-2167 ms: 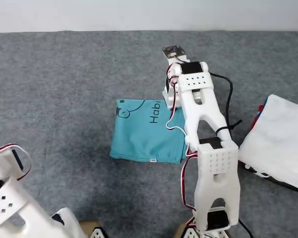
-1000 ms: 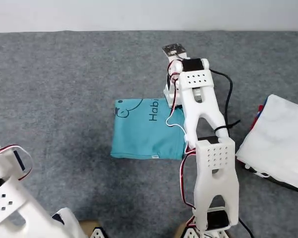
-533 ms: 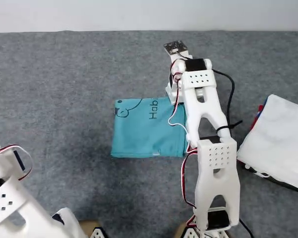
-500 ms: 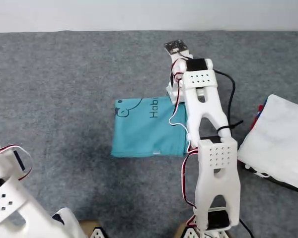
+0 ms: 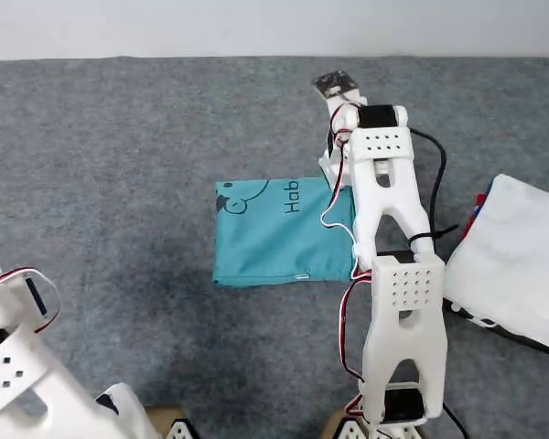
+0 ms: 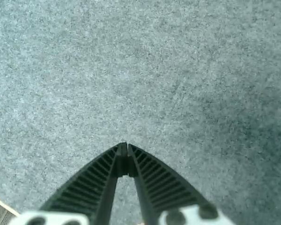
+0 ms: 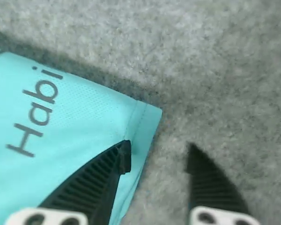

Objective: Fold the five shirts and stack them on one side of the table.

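Teal shirt [image 5: 279, 233], folded into a neat rectangle with dark lettering uppermost, is pictured lying flat near the middle of the grey felt-covered worktop [image 5: 119, 137]. The right arm [image 5: 395, 274] is stretched from the near edge out along the shirt's right side, and its wrist is held above the garment's far right corner.

In the right wrist view, the right fingers [image 7: 113, 171] are held apart. One is set over the hemmed edge of the teal shirt [image 7: 61, 117] just inside that corner, and the other is over bare felt just beside the cloth, so the hem lies between them. Whether either finger touches the fabric cannot be told.

A white folded shirt [image 5: 517, 261] is seen at the worktop's right edge, partly cut off by the frame, with slivers of dark, red and blue cloth showing beneath it. It is kept apart from the teal shirt, with the right arm between the two.

The left arm [image 5: 14, 366] is seen at the near left corner. The left fingers [image 6: 126, 159] are pressed together, tip to tip, above bare grey felt, and nothing is held between them.
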### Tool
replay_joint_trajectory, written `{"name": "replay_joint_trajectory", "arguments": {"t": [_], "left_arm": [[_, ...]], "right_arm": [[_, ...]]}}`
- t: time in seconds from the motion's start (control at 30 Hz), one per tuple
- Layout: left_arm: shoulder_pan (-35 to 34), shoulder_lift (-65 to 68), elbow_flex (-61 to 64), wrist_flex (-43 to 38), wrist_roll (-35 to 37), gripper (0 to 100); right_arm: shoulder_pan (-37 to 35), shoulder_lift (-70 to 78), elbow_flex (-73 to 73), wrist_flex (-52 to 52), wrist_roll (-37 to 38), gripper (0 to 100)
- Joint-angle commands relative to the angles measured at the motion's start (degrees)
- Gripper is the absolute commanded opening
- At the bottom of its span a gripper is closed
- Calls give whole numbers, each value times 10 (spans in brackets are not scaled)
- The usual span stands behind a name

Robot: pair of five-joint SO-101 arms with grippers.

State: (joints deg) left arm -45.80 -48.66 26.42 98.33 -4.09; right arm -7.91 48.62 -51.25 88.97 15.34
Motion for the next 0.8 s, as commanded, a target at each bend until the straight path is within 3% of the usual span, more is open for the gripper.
{"name": "replay_joint_trajectory", "arguments": {"t": [0.0,0.27,0.77], "left_arm": [[1,-7,-2,-12,-6,5],[1,-7,-1,-12,-6,5],[1,-6,0,-12,-6,5]], "right_arm": [[1,-17,-60,46,-29,258],[-26,-11,-106,137,-112,260],[-73,70,-54,127,-195,260]]}}
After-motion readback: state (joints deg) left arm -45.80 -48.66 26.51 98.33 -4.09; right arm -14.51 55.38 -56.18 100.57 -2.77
